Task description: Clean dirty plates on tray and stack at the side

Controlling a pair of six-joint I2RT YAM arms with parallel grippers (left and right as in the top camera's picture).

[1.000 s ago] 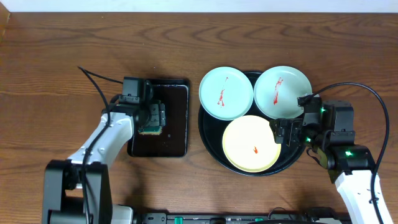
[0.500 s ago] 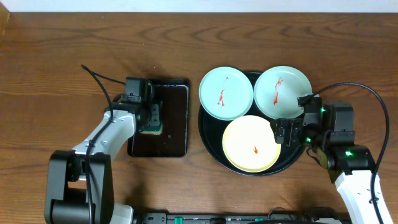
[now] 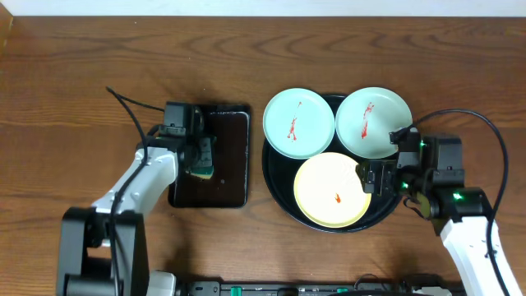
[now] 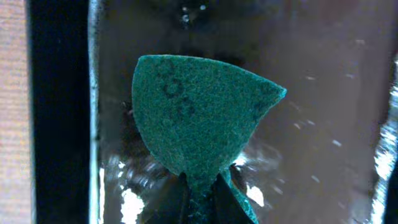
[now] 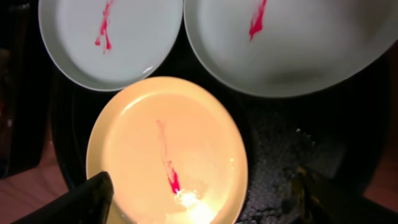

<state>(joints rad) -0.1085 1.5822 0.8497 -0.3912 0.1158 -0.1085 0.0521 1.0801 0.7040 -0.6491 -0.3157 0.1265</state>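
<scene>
Overhead, left arm's jaws pinch the green sponge (image 4: pixel 199 118) while right jaws gape wide above the yellow plate (image 3: pixel 329 191) rim.

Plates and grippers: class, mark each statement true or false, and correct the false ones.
1. All three plates carry red smears. True.
2. The left gripper pinches a green sponge. True.
3. The right gripper is shut on the yellow plate. False: it is open, its fingers apart.
4. The plates sit on a rectangular tray. False: their tray is round.
</scene>
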